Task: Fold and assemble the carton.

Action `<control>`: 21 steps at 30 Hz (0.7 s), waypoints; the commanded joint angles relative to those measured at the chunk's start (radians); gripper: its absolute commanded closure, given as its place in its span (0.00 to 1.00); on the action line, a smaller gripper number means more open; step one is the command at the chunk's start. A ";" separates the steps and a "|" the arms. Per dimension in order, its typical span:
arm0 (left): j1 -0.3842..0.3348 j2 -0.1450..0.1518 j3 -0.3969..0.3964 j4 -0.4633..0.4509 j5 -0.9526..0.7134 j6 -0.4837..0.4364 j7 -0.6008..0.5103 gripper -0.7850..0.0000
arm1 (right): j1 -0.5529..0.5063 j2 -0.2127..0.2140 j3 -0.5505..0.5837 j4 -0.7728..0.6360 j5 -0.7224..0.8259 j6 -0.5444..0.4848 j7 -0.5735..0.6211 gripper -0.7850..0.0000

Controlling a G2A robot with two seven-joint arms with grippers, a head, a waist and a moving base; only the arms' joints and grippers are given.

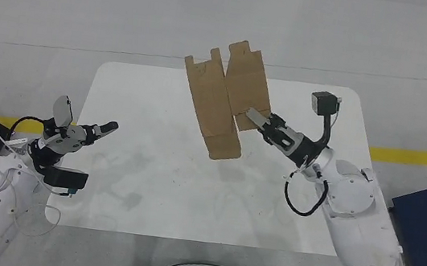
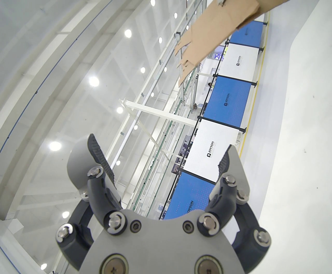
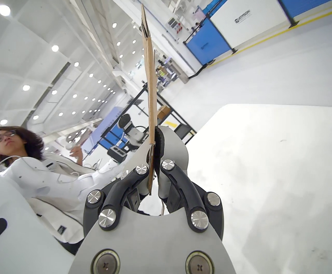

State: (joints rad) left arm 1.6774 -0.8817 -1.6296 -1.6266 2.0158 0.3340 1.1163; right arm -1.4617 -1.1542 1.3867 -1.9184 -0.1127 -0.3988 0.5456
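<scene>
Carton of flat brown cardboard is hanging in the air over the far middle of the white table with rounded corners, touching neither the tabletop nor anything but one gripper.

At the table's left edge the left gripper is hovering with its fingers spread wide and nothing between them. The left wrist view is showing the same wide gap, with the carton raised well apart from it. Between this gripper and the carton, a broad stretch of bare tabletop is lying open, and so is the whole near half of the table.

The carton's long axis is running from the table's far edge toward its centre, leaning slightly. Its notched flaps are pointing away from the robot and, in the top view, reaching past the far edge. Its plain short end is pointing toward the table's middle.

Toward the table's right side, the right gripper is pinching the carton's right long edge. In the right wrist view, its fingers are pressing on both faces of the sheet, which is standing edge-on and running straight out from the gripper. The tabletop beside it is lying bare.
</scene>
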 commanded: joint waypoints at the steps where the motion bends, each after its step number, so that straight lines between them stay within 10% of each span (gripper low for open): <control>1: 0.000 0.000 0.000 0.000 0.000 0.000 0.000 0.00 | -0.002 0.000 0.003 -0.003 -0.010 0.005 -0.007 1.00; 12: -0.014 0.001 0.005 -0.006 0.081 0.005 -0.014 0.00 | -0.004 0.000 -0.017 0.000 -0.008 0.019 0.025 1.00; 21: -0.243 -0.023 0.207 0.082 0.149 -0.064 0.022 0.00 | 0.076 0.002 -0.097 0.048 0.105 0.056 0.221 1.00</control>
State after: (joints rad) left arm 1.4620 -0.9002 -1.4542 -1.5704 2.2637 0.3065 1.1333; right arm -1.3887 -1.1516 1.2918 -1.8726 -0.0046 -0.3432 0.7691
